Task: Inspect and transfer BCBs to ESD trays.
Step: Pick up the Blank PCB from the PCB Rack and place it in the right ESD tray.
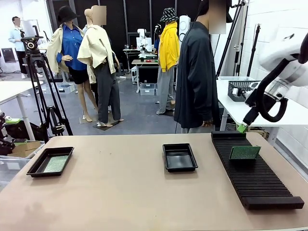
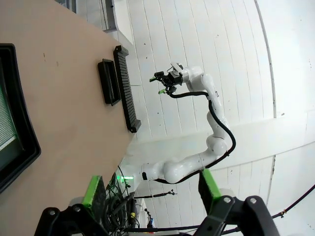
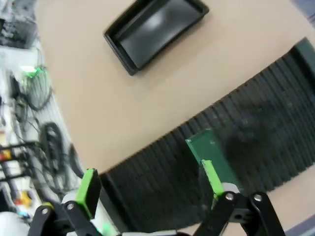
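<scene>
Standing around: a camera tripod [image 1: 41,86] at ten o'clock beyond the table; a person [image 1: 196,72] in a dark coat at twelve o'clock on the far side; a grey wire-mesh basket [image 1: 240,89] on a white side table [image 1: 230,109] at two o'clock.
In the way: the right arm's black cable loop [image 1: 269,103] hangs at two o'clock, above the rack's far end.
Left gripper [image 2: 152,189]: released, jaws wide, holding nothing, raised off the table.
Right gripper [image 3: 150,183]: released, jaws wide, holding nothing, hanging above the rack, apart from the upright BCB.
Left tray [image 1: 38,173]: at nine o'clock, black; the flat BCB [image 1: 55,163] lies on its floor.
Middle tray [image 1: 165,156]: just right of twelve o'clock; its glossy floor shows bare.
Rack [image 1: 260,185]: long, black, ribbed, at three o'clock; the upright BCB [image 1: 244,152] stands on edge in a slot toward the far end.
Table [image 1: 120,192]: tan, matte.
Room: grey floor, dark panels behind, white wall at three o'clock.
</scene>
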### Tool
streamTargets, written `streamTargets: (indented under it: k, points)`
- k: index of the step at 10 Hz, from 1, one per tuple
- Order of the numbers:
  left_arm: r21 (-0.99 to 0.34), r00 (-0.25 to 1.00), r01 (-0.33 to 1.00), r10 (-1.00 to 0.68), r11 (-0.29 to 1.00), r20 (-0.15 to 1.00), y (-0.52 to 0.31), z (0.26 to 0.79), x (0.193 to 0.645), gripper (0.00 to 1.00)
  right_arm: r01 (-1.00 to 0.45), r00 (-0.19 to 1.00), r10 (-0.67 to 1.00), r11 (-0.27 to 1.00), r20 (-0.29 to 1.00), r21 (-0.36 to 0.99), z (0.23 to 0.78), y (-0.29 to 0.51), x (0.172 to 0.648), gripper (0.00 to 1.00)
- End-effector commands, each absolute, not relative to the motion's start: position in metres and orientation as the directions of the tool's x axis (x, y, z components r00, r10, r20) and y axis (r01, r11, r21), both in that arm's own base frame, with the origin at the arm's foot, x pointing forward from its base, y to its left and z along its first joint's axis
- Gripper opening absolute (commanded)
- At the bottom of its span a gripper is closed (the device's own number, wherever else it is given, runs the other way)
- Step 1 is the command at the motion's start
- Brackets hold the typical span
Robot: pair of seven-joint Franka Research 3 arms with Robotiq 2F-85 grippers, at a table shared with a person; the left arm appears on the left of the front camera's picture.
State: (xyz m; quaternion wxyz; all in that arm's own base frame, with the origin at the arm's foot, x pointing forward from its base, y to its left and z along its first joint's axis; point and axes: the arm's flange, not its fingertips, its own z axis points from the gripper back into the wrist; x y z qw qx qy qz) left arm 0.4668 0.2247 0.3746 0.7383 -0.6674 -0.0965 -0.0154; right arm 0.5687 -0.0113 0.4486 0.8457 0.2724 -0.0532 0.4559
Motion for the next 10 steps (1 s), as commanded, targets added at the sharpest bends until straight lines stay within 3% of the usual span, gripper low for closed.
streamTargets:
  k: [1, 3, 4, 7, 10]
  points:
    - [-0.982, 0.98, 0.157, 0.108, 0.109, 0.169, 0.225, 0.377, 0.468, 1.0, -0.906, 0.421, 0.824, 0.367, 0.379, 0.21, 0.445, 0.004, 0.55, 1.0]
    - [-0.982, 0.98, 0.157, 0.108, 0.109, 0.169, 0.225, 0.377, 0.468, 1.0, -0.962, 0.262, 0.919, 0.274, 0.294, 0.003, 0.442, 0.019, 0.535, 1.0]
    - [-0.982, 0.98, 0.157, 0.108, 0.109, 0.169, 0.225, 0.377, 0.468, 1.0, -0.978, 0.184, 0.964, 0.198, 0.193, -0.057, 0.439, 0.027, 0.528, 1.0]
    - [-0.982, 0.98, 0.157, 0.108, 0.109, 0.169, 0.225, 0.377, 0.468, 1.0, -0.995, 0.068, 0.998, 0.068, -0.003, -0.07, 0.435, 0.036, 0.521, 1.0]
    - [-0.982, 0.98, 0.157, 0.108, 0.109, 0.169, 0.225, 0.377, 0.468, 1.0, -0.999, 0.041, 0.998, 0.04, -0.037, -0.035, 0.427, 0.034, 0.524, 1.0]
